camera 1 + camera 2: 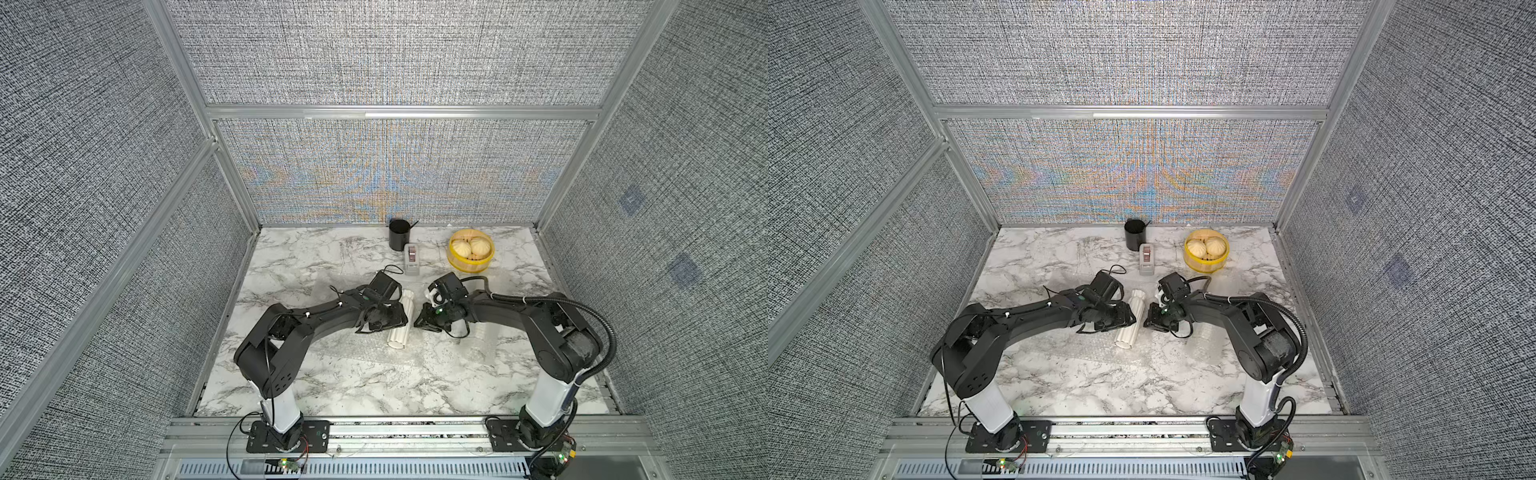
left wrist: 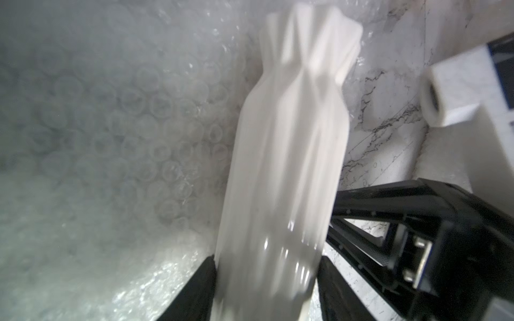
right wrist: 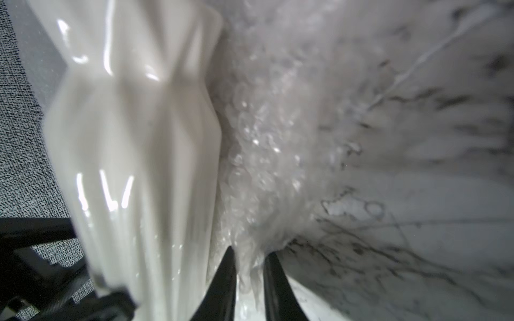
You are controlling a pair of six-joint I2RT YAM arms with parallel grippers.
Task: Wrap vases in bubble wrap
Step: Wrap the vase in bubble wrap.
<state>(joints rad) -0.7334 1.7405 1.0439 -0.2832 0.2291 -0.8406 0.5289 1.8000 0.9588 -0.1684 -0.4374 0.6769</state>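
One tall white glossy ceramic vase (image 1: 400, 334), ribbed lengthwise with a pinched neck and flared rim, lies on its side mid-table. Under it is a clear bubble wrap sheet (image 2: 125, 125), round bubbles, crinkly shine, spread flat on the white-grey marble-pattern table (image 1: 332, 386). The left gripper (image 2: 265, 291) straddles the vase body, its black angular fingers (image 2: 200, 291) on either side, closing on it. The right gripper (image 3: 250, 280) sits just beside the vase on the opposite side, slim pointed black tips nearly together, pinching a bunched-up edge of the bubble wrap. The vase is blurred in both wrist views.

Along the back wall, well apart from the vase:
- matte black cylindrical cup (image 1: 399, 235)
- small grey boxy device (image 1: 411, 259)
- yellow round translucent tub (image 1: 471, 264) holding two pale pleated buns (image 1: 462, 248)
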